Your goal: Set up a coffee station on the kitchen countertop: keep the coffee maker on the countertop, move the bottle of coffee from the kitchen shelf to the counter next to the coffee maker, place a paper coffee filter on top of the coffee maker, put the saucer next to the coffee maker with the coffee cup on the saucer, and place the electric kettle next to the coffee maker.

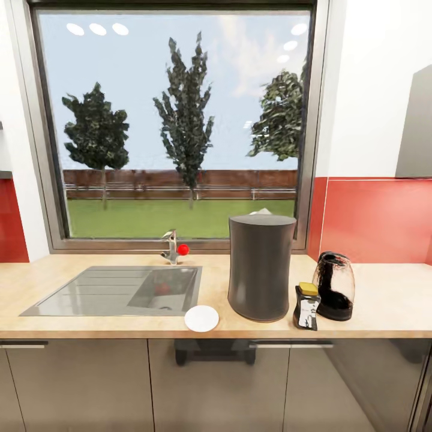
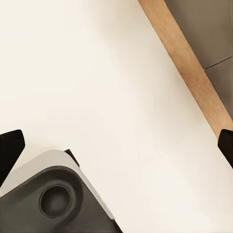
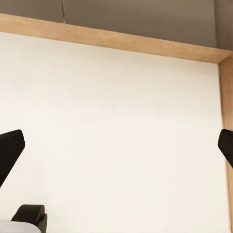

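Note:
On the light wood kitchen countertop (image 1: 384, 300) stands the tall dark grey coffee maker (image 1: 260, 267). A small white shape (image 1: 262, 211) peeks over its top rim; I cannot tell what it is. Just right of it is the bottle of coffee (image 1: 307, 306) with a yellow lid, touching or nearly touching the glass electric kettle (image 1: 334, 286). The white saucer (image 1: 201, 318) lies bare at the counter's front edge, left of the coffee maker. The coffee cup and kitchen shelf are out of view. My left gripper (image 2: 118, 148) and right gripper (image 3: 118, 149) are open over white floor, holding nothing.
A steel sink (image 1: 123, 290) with a faucet (image 1: 173, 246) and a red knob lies left of the saucer, under a large window. Grey cabinet fronts (image 1: 216, 384) run below the counter. Part of my own base (image 2: 53, 199) shows beneath the left gripper.

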